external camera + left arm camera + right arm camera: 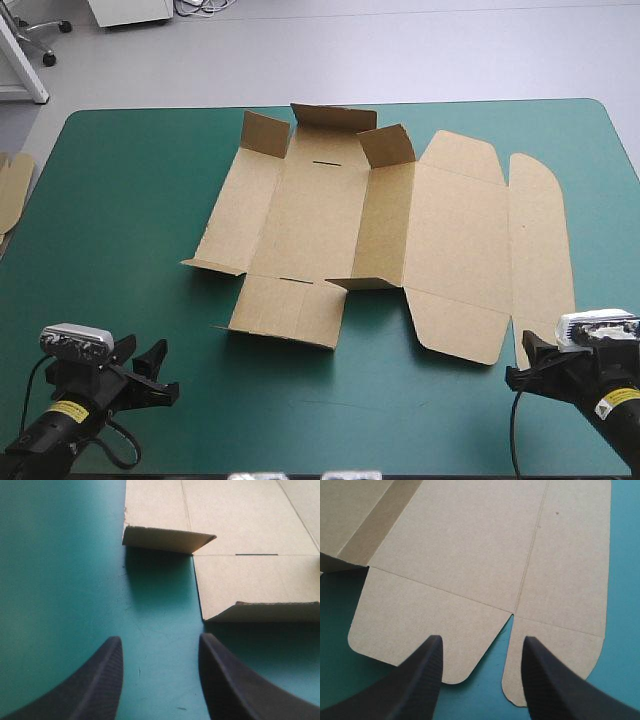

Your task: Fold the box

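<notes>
The brown box (380, 230) lies as a cut sheet on the middle of the teal-green table, mostly flat. Three short flaps (330, 118) along its far side stand up, and two near flaps (167, 539) are slightly raised. My left gripper (158, 375) is open near the front left corner, short of the box's near left flaps (240, 520). My right gripper (520, 362) is open at the front right. Its fingertips (482, 640) hover just before the rounded near flaps of the lid panels (470, 545). Neither gripper holds anything.
An edge of more brown board (12, 190) shows at the table's left edge. Bare teal-green cover (130, 200) surrounds the box on the left and along the front.
</notes>
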Motion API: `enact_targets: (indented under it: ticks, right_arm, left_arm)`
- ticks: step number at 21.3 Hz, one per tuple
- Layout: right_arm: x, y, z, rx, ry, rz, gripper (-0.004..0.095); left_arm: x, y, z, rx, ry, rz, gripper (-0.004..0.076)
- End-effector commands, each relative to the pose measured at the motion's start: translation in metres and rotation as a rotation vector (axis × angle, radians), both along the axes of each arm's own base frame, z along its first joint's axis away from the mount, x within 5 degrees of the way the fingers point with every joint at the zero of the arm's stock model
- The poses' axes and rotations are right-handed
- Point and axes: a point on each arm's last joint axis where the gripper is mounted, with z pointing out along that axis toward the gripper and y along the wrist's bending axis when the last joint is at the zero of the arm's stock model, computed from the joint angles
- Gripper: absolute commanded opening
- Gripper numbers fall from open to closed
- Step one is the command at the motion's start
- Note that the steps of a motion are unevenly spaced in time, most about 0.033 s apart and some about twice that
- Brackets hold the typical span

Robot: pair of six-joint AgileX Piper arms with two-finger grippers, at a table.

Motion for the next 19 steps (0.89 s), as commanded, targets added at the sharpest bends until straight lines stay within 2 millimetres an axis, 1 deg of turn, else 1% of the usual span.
enact_targets:
  ticks: [1,8,10,12,14,15,16,17,18,19]
  right_arm:
    - [0.007,0.0,0.017,0.002,-0.094,-0.006,0.0454]
    - [0.007,0.0,0.019,0.002,-0.1,-0.006,0.0454]
    - [0.009,0.0,0.019,0.002,-0.098,-0.006,0.0463]
    - [0.015,0.001,0.017,0.004,-0.067,-0.009,0.0478]
    - [0.025,0.003,0.016,0.009,-0.047,-0.015,0.0477]
    - [0.029,0.003,0.019,0.009,-0.043,-0.015,0.0477]
    - [0.036,0.005,0.025,0.008,-0.037,-0.015,0.0477]
    - [0.04,0.005,0.028,0.007,-0.031,-0.015,0.0477]
    - [0.049,0.006,0.033,-0.007,-0.008,-0.008,0.0477]
    - [0.053,0.007,0.036,-0.017,0.01,-0.004,0.0477]
  left_arm:
    - [0.015,0.001,0.018,-0.06,-0.022,0.057,0.0344]
    - [0.032,0.0,0.038,-0.04,-0.022,0.047,0.0344]
    - [0.042,-0.001,0.044,-0.041,0.006,0.047,0.0344]
    - [0.057,-0.002,0.049,-0.041,0.065,0.047,0.0345]
    - [0.081,-0.002,0.063,0.01,0.102,0.045,0.0354]
    - [0.09,-0.002,0.069,0.02,0.107,0.045,0.0356]
    - [0.105,-0.003,0.077,0.027,0.112,0.045,0.0356]
    - [0.114,-0.003,0.081,0.03,0.118,0.044,0.0356]
    - [0.131,-0.005,0.086,0.028,0.136,0.044,0.0356]
    - [0.142,-0.006,0.087,0.022,0.148,0.044,0.0356]
